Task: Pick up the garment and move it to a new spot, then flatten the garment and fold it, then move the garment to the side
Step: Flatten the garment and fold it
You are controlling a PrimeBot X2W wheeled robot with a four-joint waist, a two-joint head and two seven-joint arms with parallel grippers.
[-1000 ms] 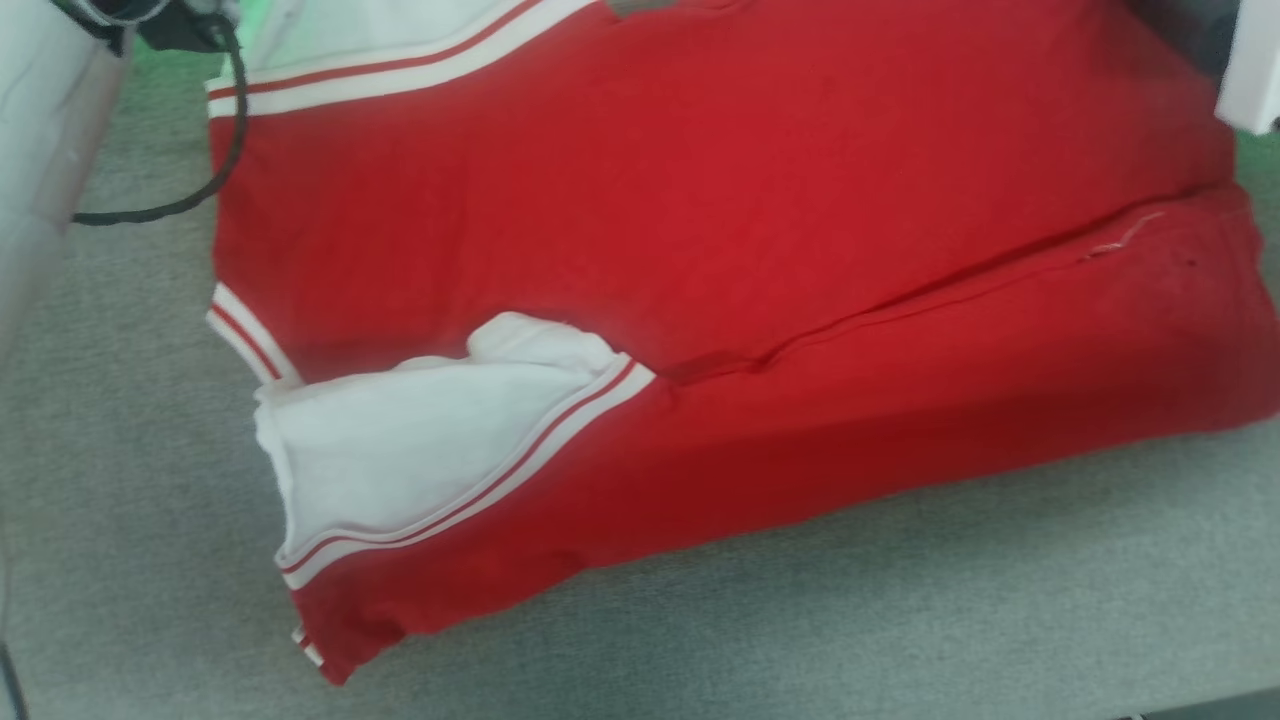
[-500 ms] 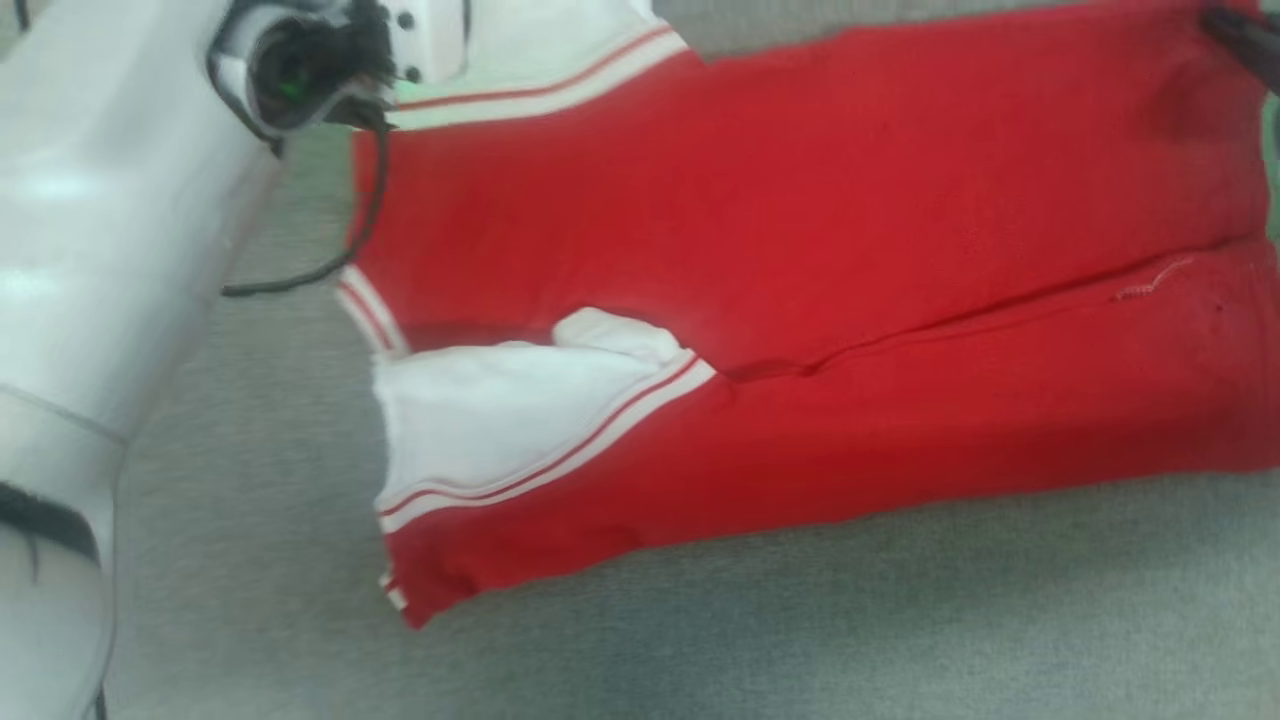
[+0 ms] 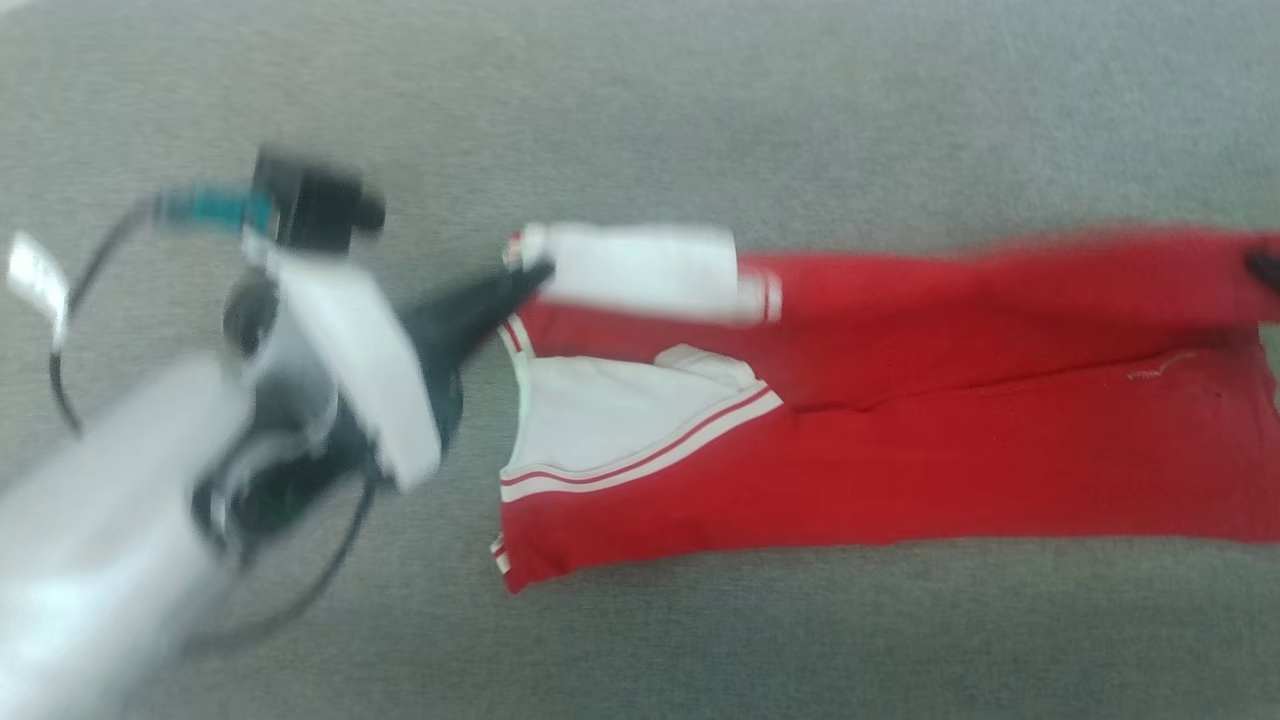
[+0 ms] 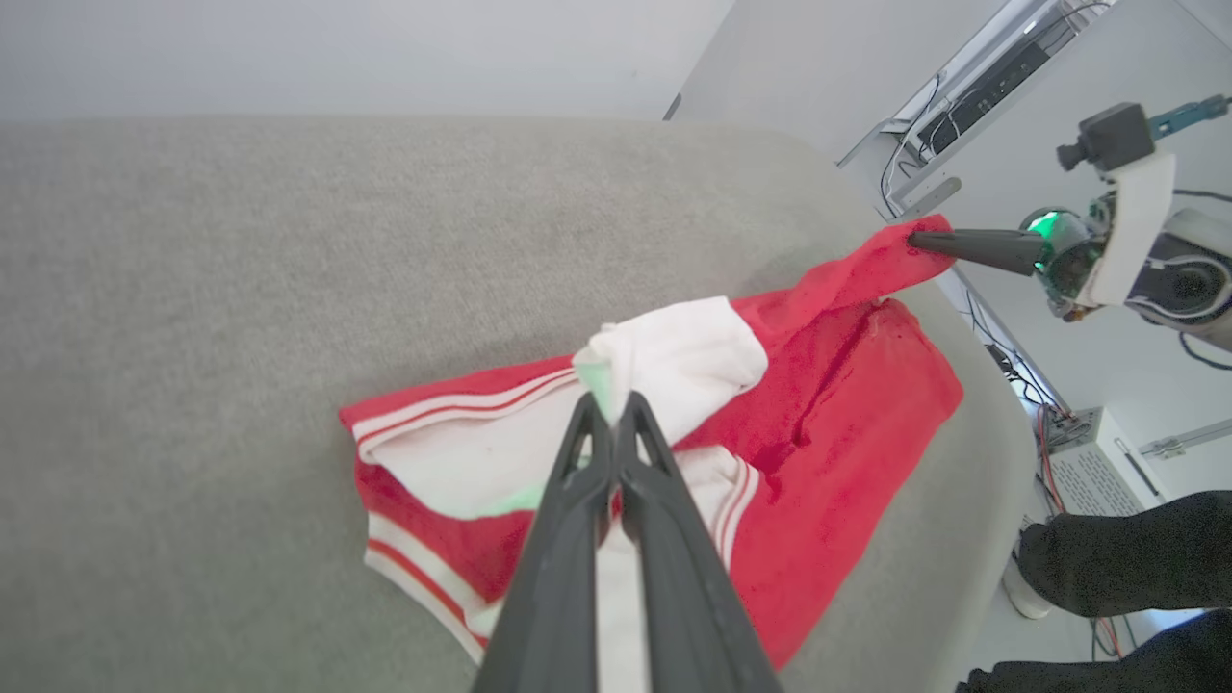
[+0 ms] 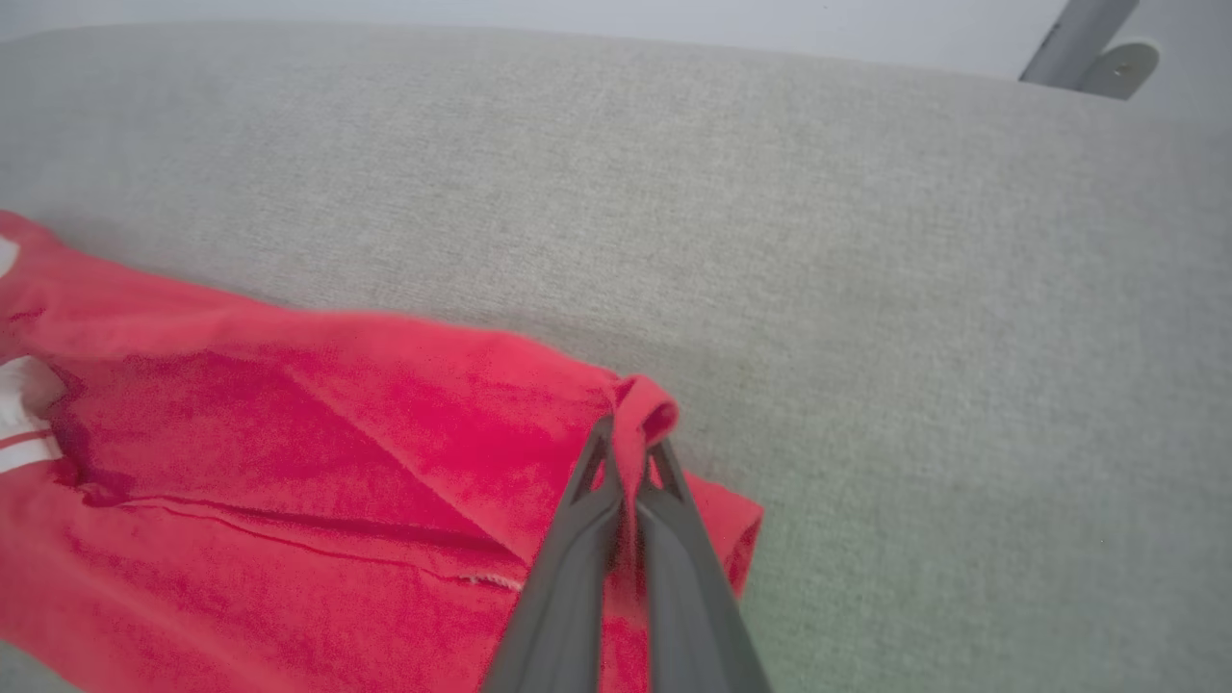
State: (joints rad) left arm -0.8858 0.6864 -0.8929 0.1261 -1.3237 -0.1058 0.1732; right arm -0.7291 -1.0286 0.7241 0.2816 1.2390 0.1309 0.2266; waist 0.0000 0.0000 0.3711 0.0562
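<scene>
Both claws clamped on the shirt, far edge up for the fold!

Head view: the red soft-fabric jersey shirt with white sleeves lay on the grey cloth-covered table, and the left gripper pinched a white sleeve corner raised off that table. Left wrist view: those fingers were pressed together on white cloth. Right wrist view: the right gripper nipped a red corner just above the table. My call: carry both corners across level and together, cloth taut, or the fold lands crooked.
</scene>
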